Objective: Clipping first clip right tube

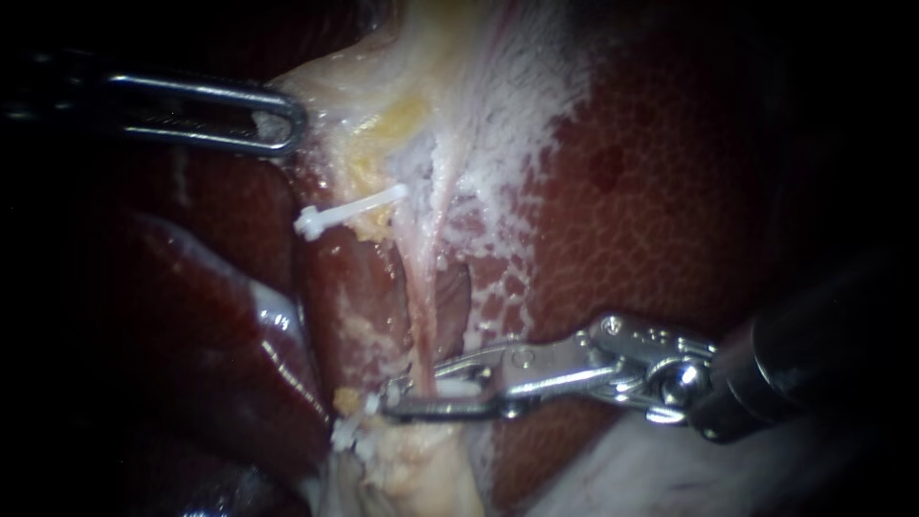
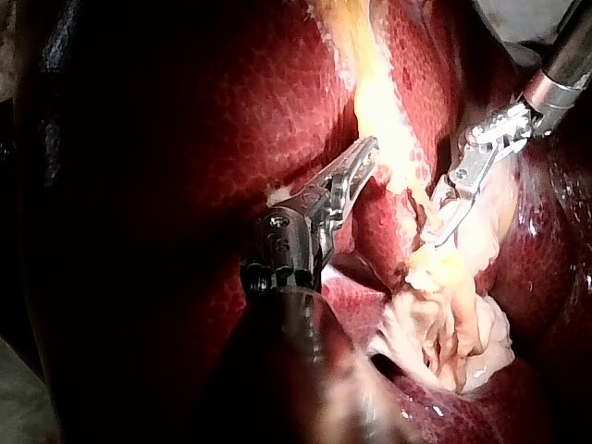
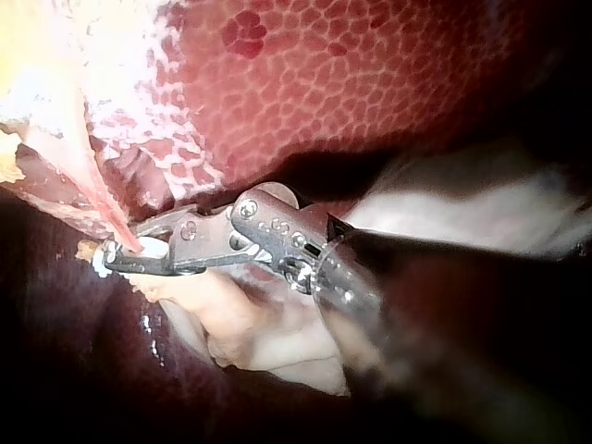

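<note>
Endoscope: right instrument (image 1: 394,398) comes in from the lower right, over the liver (image 1: 670,191), and reaches left to the thin pink tube (image 1: 418,321). Its two jaws straddle the tube at the tube's near end, one on the far side and one on the near side. They stand slightly apart, clamped on the loaded clip (image 1: 458,390), a white piece seated between them. Cannot tell whether that clip is touching the tube yet. The tube runs near-to-far through the gap in the dissected tissue, with dark windows to its left and right. Which of the task's tubes it is cannot be settled from this view. A second clip (image 1: 349,209), also white, lies across the yellowish tissue farther away and left of the tube. Small white bits (image 1: 347,433) sit just left of the right jaw tips; identity unclear. Left instrument (image 1: 285,121) enters from the far left, jaws together and gripping the edge of the pale tissue (image 1: 383,86). Right wrist view: right instrument (image 3: 116,257), clip (image 3: 153,248) between its jaws, tube (image 3: 97,190) dropping into them. Left wrist view: left instrument (image 2: 365,153) closed on the pale strip, right instrument (image 2: 435,231) beside it.
</note>
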Controlling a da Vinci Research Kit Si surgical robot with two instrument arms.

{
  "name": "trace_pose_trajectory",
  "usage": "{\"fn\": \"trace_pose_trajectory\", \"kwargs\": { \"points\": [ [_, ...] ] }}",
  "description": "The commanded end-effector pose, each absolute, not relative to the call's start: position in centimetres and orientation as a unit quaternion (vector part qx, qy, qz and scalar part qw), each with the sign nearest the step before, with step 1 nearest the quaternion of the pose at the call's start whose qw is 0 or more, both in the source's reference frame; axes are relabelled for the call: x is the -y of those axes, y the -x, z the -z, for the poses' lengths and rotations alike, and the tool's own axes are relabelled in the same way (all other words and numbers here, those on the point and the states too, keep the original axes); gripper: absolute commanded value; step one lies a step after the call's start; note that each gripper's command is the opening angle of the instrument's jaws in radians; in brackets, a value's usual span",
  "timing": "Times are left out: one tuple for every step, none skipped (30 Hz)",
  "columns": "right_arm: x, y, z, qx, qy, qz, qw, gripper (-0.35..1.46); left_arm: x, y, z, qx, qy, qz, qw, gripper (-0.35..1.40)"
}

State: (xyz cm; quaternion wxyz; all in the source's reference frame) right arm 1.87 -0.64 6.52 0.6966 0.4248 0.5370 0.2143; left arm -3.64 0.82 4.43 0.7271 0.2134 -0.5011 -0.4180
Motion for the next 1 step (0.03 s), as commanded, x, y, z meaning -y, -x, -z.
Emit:
{"fn": "trace_pose_trajectory", "kwargs": {
  "points": [
    [0.64,-1.86,-6.52,-0.537,-0.425,-0.214,0.697,-0.35,-0.82,3.64,-4.43,0.501,-0.213,0.418,0.727,-0.3]
  ]
}}
